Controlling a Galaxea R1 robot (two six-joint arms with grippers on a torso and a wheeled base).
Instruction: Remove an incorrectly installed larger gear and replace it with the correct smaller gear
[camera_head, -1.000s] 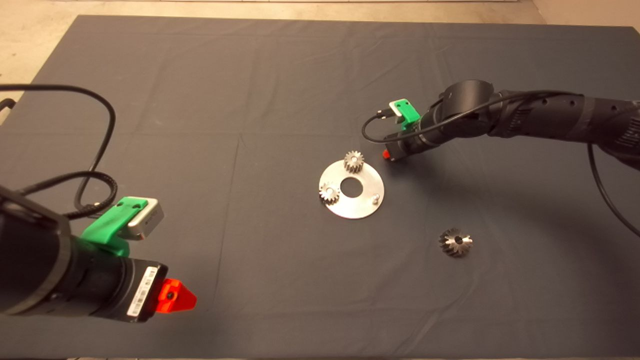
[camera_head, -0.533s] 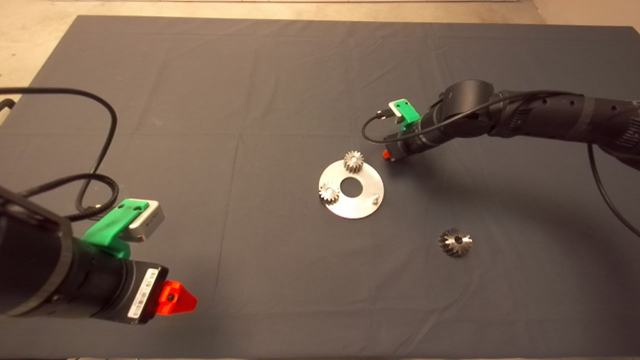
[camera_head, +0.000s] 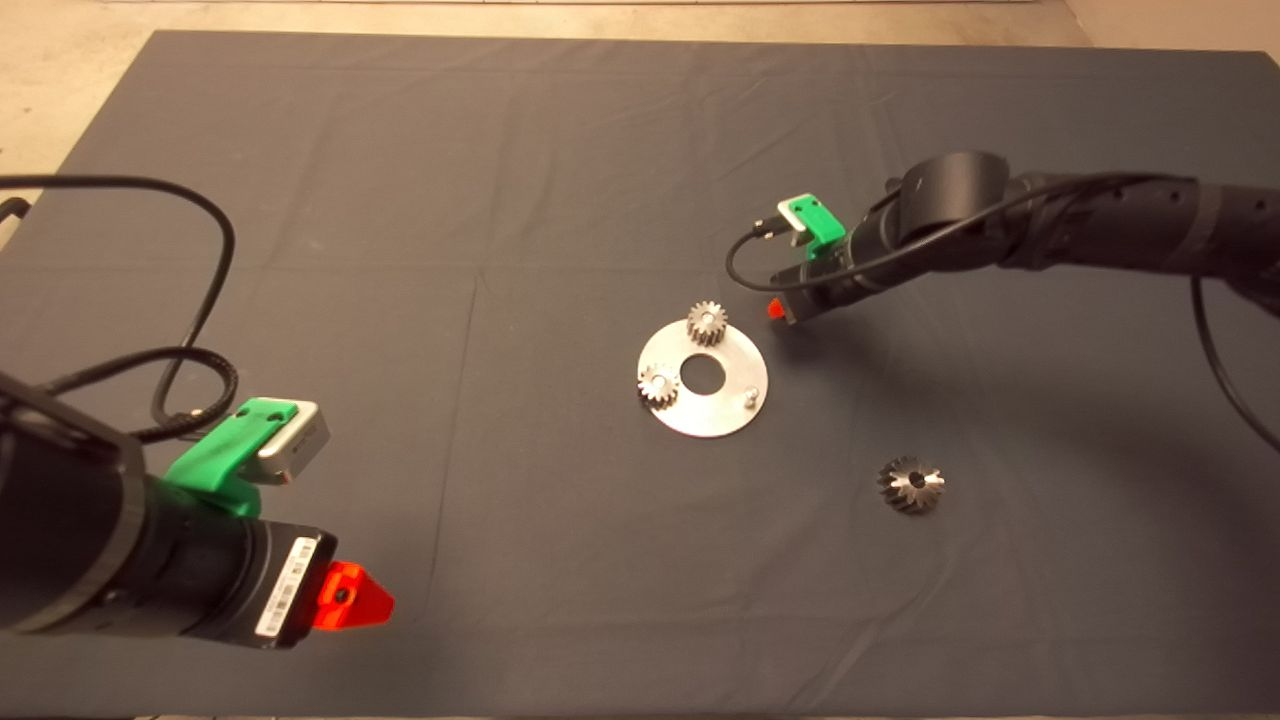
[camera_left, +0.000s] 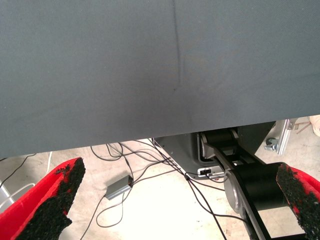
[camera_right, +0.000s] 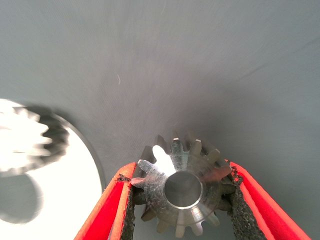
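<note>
Wide flared steel larger gear (camera_head: 911, 485) lies off plate, lower right; removal done. Right end effector (camera_right: 182, 200) grips small toothed steel smaller gear (camera_right: 182, 187) beside round silver plate (camera_head: 735, 400), bare pin (camera_head: 749, 397) waiting; left end effector (camera_left: 180, 205) open, parked lower left

Round plate (camera_head: 715, 400) sits mid-mat (camera_head: 500, 200) with two small gears on it — one (camera_head: 707, 322) at the far rim, one (camera_head: 658, 384) at the left rim — and a peg (camera_head: 749, 397) near the right rim. Larger gear (camera_head: 911, 485) lies on the mat, right of the plate and nearer, well apart. Right gripper (camera_head: 775, 310) is just beyond the plate's far-right edge, the smaller gear (camera_right: 181, 186) between its fingers (camera_right: 239, 210). Left gripper (camera_head: 352, 596) parked at near left, over the mat edge.
</note>
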